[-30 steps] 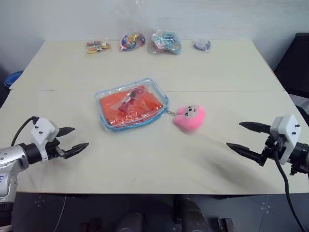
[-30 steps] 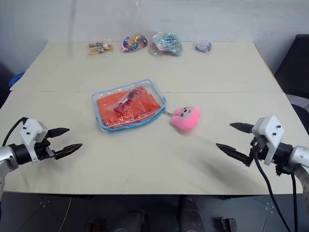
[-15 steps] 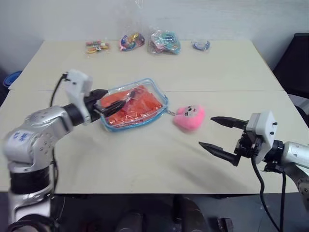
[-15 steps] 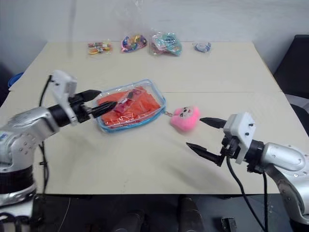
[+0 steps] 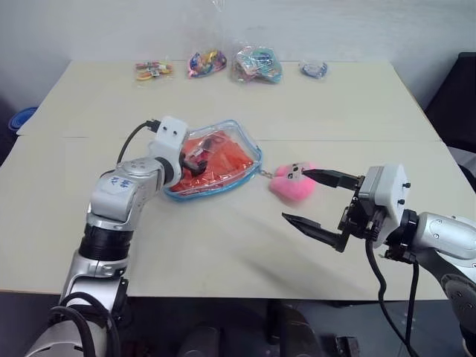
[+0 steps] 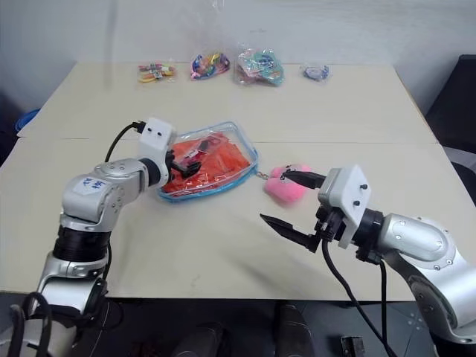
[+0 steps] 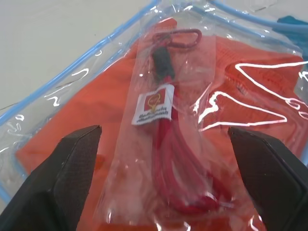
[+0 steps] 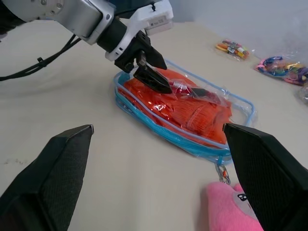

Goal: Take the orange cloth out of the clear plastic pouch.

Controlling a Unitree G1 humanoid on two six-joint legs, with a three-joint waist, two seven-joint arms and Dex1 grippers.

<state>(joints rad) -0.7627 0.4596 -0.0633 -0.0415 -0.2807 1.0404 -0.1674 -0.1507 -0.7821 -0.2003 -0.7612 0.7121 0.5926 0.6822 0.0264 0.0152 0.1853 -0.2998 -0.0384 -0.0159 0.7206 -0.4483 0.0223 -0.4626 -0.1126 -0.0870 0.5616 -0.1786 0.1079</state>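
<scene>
Left eye view: the left gripper (image 5: 195,161), jaws spread and empty, has been swung from the frame's lower left onto the clear plastic pouch (image 5: 223,171) at centre, the orange cloth (image 5: 227,158) still inside, while the open right gripper (image 5: 316,201) has neared the pink plush charm (image 5: 290,184), so removal of the small red-cord packet on top of the pouch appears imminent.

The right gripper (image 8: 159,173) is holding its jaws wide apart. Between and beyond them, the flat clear plastic pouch with light blue edging (image 8: 144,113) is lying on the pale tabletop (image 8: 57,96), the crumpled orange cloth (image 8: 192,113) inside. The left gripper's (image 8: 153,76) black jaws are resting on the pouch. A pink plush charm (image 8: 231,207) is sitting just inside one jaw.
</scene>
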